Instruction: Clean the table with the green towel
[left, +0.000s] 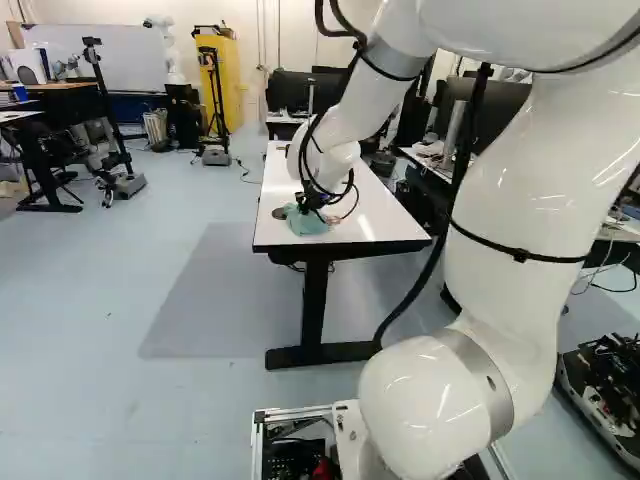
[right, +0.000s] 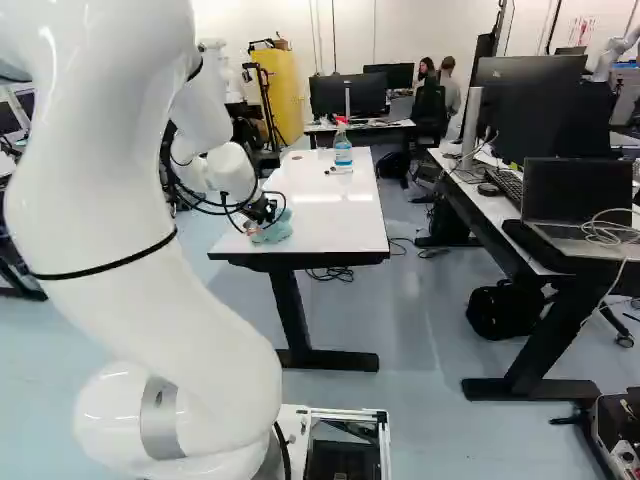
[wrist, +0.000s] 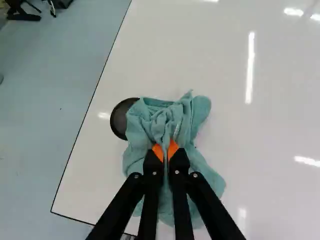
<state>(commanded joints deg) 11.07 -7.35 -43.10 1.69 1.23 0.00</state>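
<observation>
Green towel (wrist: 140, 125): bunched at the near end of the tabletop (wrist: 260, 150), its middle fold pinched in the end effector (wrist: 165, 150). Arm (left: 545, 190) is bent high over the base, forearm sloped down, wrist aimed at the towel. Light, even down pressure needed; loose folds should be kept flat and trailing, or they may ruck under the tips. Faint pink patch (left: 334, 220) beside the cloth probably to be wiped first. Dark round thing (wrist: 119, 120) is partly covered by the towel, set into the table, stays put. Spray bottle (right: 343, 152) farther along to be steered around.
</observation>
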